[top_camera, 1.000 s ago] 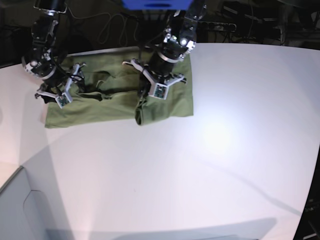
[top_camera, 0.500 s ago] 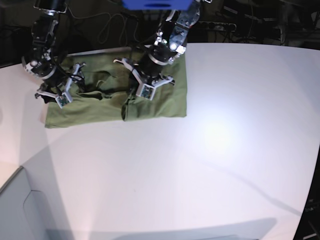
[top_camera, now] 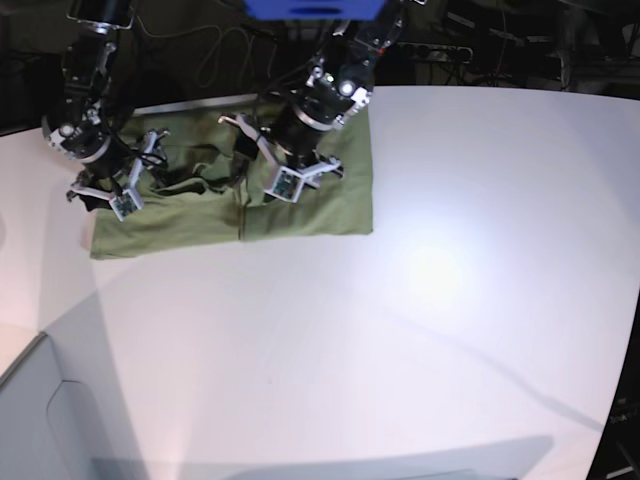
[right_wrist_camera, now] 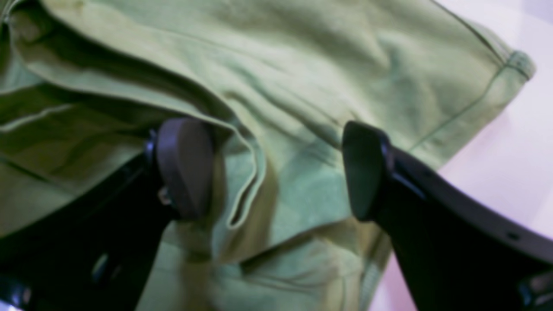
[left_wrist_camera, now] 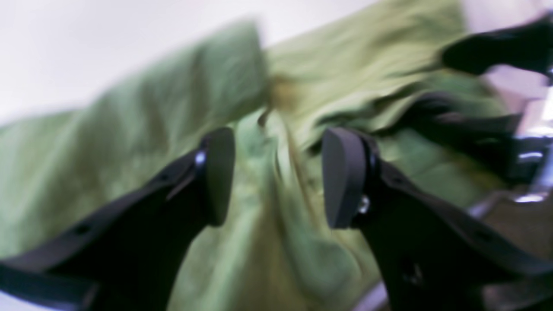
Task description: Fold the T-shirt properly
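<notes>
The olive-green T-shirt (top_camera: 330,205) lies spread at the table's far left, with folds and creases in its middle. My left gripper (top_camera: 272,172) is over the shirt's middle. In the left wrist view it (left_wrist_camera: 278,177) is open, with a raised ridge of the shirt (left_wrist_camera: 151,121) between its pads; that view is blurred. My right gripper (top_camera: 106,186) is at the shirt's left end. In the right wrist view it (right_wrist_camera: 276,168) is wide open just above the shirt (right_wrist_camera: 324,65), with a folded hem edge between its fingers.
The white table (top_camera: 420,330) stretches to the front and right of the shirt. A blue object (top_camera: 315,8) and cables lie in the dark area behind the table. The table's front left edge (top_camera: 25,360) drops off. Dark robot parts (left_wrist_camera: 497,56) show at the left wrist view's right.
My left arm has moved left across the shirt, and the shirt's folded edge under it has shifted left with it. My right arm has barely moved.
</notes>
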